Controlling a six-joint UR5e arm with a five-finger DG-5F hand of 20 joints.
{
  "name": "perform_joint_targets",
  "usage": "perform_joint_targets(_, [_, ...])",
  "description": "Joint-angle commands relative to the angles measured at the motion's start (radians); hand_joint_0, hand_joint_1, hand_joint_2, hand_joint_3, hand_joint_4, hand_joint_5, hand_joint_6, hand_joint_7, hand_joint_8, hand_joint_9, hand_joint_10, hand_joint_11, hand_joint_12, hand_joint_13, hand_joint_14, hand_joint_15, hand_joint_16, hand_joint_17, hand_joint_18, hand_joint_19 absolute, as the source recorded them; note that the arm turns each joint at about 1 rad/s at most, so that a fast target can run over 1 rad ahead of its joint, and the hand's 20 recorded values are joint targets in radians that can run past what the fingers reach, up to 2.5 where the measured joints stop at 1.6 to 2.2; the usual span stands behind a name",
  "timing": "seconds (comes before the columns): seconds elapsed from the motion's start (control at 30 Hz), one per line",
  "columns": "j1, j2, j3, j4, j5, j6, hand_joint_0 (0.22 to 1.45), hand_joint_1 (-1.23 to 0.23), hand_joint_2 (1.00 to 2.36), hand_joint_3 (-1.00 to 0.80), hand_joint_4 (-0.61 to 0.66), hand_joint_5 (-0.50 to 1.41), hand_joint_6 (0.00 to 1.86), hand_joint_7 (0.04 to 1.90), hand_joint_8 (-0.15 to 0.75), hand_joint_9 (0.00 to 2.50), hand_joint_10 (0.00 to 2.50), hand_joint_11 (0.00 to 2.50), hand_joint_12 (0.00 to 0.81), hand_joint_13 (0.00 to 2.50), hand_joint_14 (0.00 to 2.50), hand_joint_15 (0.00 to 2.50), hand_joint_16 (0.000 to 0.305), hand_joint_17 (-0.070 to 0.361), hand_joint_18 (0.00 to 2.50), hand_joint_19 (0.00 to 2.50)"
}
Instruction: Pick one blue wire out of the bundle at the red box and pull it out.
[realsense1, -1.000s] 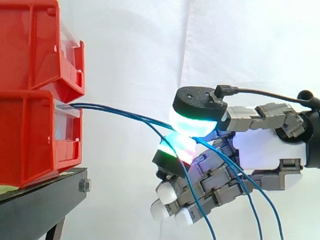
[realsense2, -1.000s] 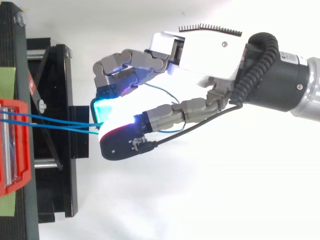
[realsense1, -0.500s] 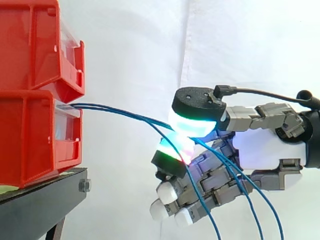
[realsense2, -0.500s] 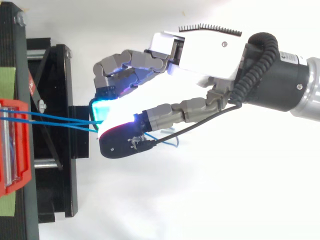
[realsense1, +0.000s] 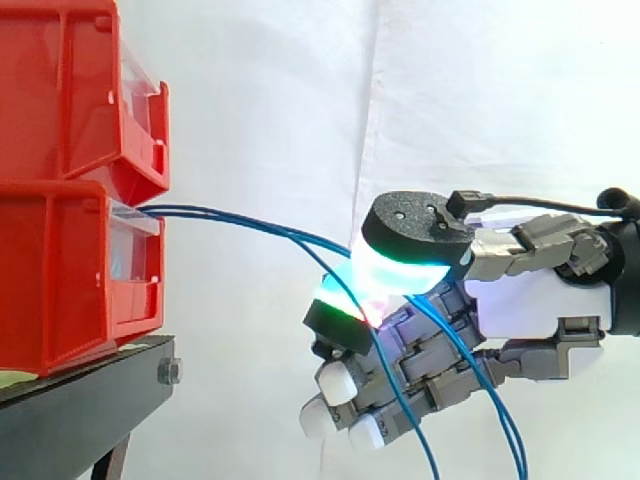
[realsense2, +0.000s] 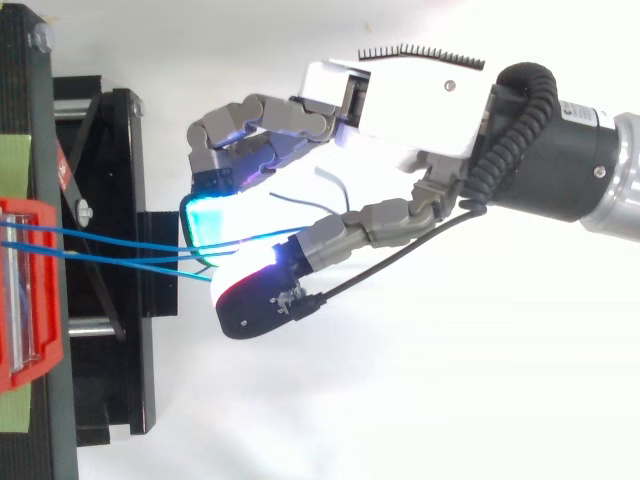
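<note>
Hand (realsense1: 530, 295) right of lower red bin (realsense1: 60, 280), thumb and curled fingers pinched on blue wires (realsense1: 240, 219), wires span from bin front to glowing pads, loose ends hang below palm, black stand (realsense1: 80, 410) under bin

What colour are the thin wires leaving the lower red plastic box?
Blue; the thin wires show best in the side view.

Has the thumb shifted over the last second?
Yes. In the side view the thumb has slid right, away from the red bins, while the fingers under it keep their place, blue wires between them.
</note>
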Motion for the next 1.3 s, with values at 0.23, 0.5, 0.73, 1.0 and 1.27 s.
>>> perform_joint_targets(0.23, [0.0,0.0,0.0,0.0,-0.001,0.0,0.51,-0.71,1.0,-0.5,0.35,-0.08,0.58,1.38,0.269,0.98,0.03,0.69,0.382,0.53,0.01,0.24,0.062,0.14,0.41,0.41])
perform_joint_targets(0.5, [0.0,0.0,0.002,0.0,0.001,0.0,0.48,-0.56,1.0,-0.5,0.32,-0.07,0.57,1.41,0.29,1.01,0.02,0.66,0.403,0.55,0.01,0.26,0.066,0.149,0.42,0.42])
perform_joint_targets(0.73, [0.0,0.0,0.002,0.0,-0.001,0.0,0.55,-0.6,1.01,-0.34,0.28,-0.08,0.59,1.39,0.272,1.01,0.03,0.69,0.377,0.54,0.01,0.26,0.061,0.137,0.39,0.45])
perform_joint_targets(1.0, [0.001,0.0,0.002,0.0,-0.002,0.0,0.58,-0.68,1.02,-0.21,0.28,-0.09,0.65,1.32,0.276,1.01,0.03,0.71,0.375,0.55,0.01,0.25,0.059,0.134,0.4,0.43])
perform_joint_targets(1.27, [0.0,0.0,0.002,0.0,0.001,0.0,0.58,-0.71,1.02,-0.19,0.3,-0.11,0.67,1.28,0.281,1.15,0.03,1.11,0.368,0.57,0.01,0.29,0.059,0.132,0.41,0.42])
